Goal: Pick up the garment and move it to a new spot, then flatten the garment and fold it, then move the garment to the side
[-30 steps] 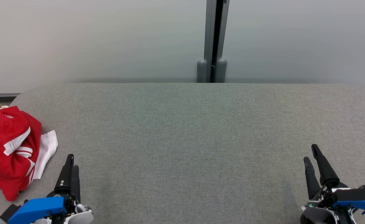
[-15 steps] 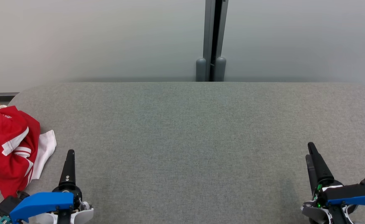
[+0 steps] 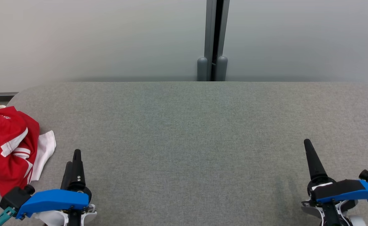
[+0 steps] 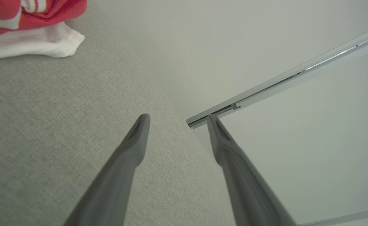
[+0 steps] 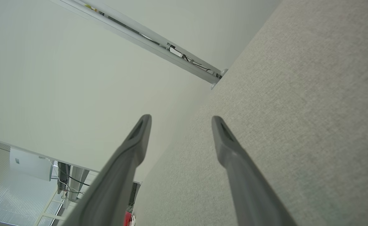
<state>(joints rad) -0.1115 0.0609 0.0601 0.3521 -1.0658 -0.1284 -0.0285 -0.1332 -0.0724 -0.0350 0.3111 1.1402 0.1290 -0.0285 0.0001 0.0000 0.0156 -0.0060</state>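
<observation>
Left gripper [image 3: 73, 157] sits at the near left of the grey fabric-covered table [image 3: 184, 125], its two dark fingers spread with a clear gap between the tips in its wrist view, holding nothing. Right gripper [image 3: 306, 142], at the near right, likewise has its fingers parted and empty. A crumpled red and white cloth garment [image 3: 5, 150] lies heaped at the table's left edge, near the left gripper but apart from its fingertips. Behind the table rises a pale wall [image 3: 93, 37] with a grey vertical post [image 3: 216, 40].
</observation>
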